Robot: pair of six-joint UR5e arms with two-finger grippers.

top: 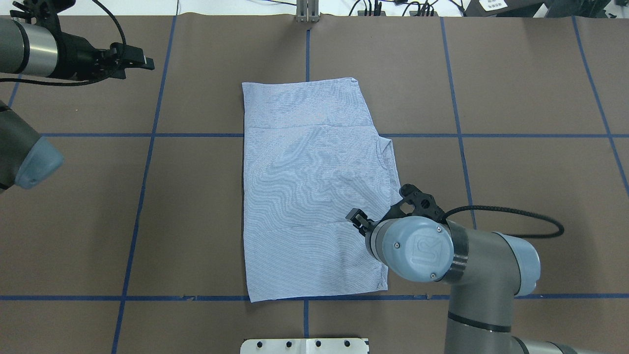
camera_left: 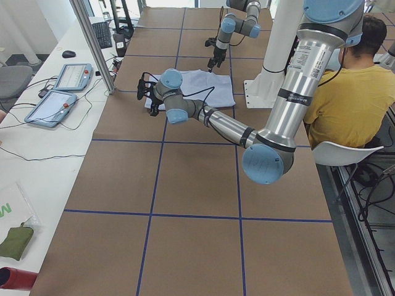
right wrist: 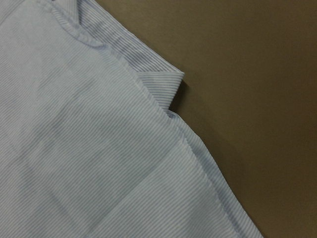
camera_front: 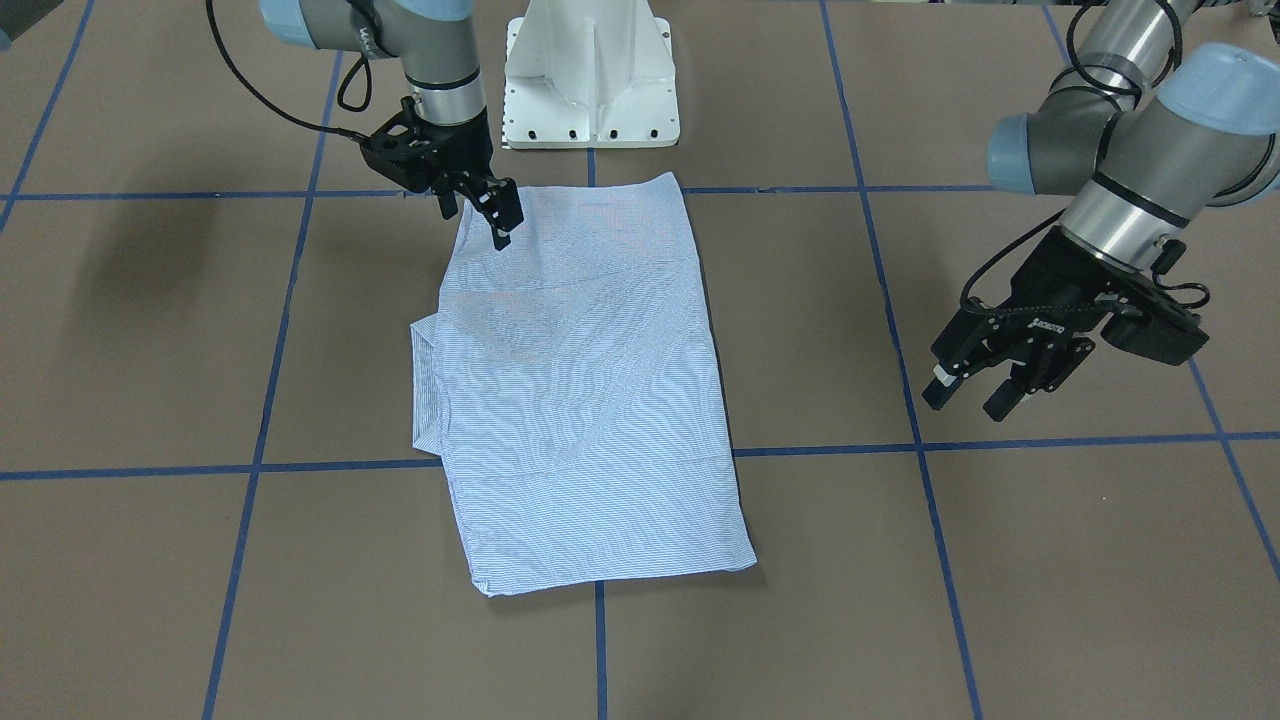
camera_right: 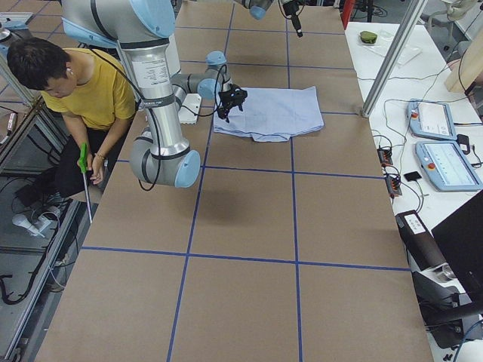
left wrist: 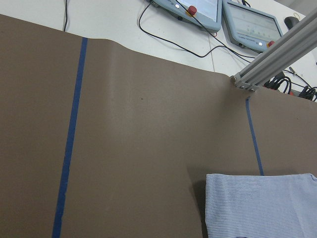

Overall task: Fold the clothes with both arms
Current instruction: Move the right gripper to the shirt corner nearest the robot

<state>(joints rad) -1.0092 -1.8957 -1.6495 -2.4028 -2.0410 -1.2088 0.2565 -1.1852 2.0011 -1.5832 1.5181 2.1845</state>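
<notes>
Shirt (camera_front: pixel 590 380), blue/white fine stripe, lies flat at ctr of brown table (camera_front: pixel 150 350), long axis running away from robot. It is already a narrow rectangle: a bit of sleeve shows, side edges fairly straight. A faint cross-wise layer edge shows partway along. Sleeve (camera_front: pixel 425 385) sticks out past the edge on robot's R side; R wrist view shows it close up, a bit rumpled.

R gripper (camera_front: pixel 478 222): low over the robot-side end of the shirt, twd its R edge. Fingers look wide apart w/ no cloth between them. Can't tell if the tips touch the fabric.

L gripper (camera_front: pixel 968 398): well apart from the shirt, off on robot's L, above bare table. Fingers spread, empty. L wrist view gets one shirt corner plus two blue tape lines (left wrist: pixel 69 144).

Progress (my est.):
- lengthwise folds look done
- end-to-end fold(s) not yet done, since the pkg is long and thin
- sleeve overhang not tidied

Next probably needs both grippers on the two corners of one short end, to carry it over the other. Only R is near a corner now; L has to come in first.

Risk: one-sided pinch would skew the layers.
</notes>
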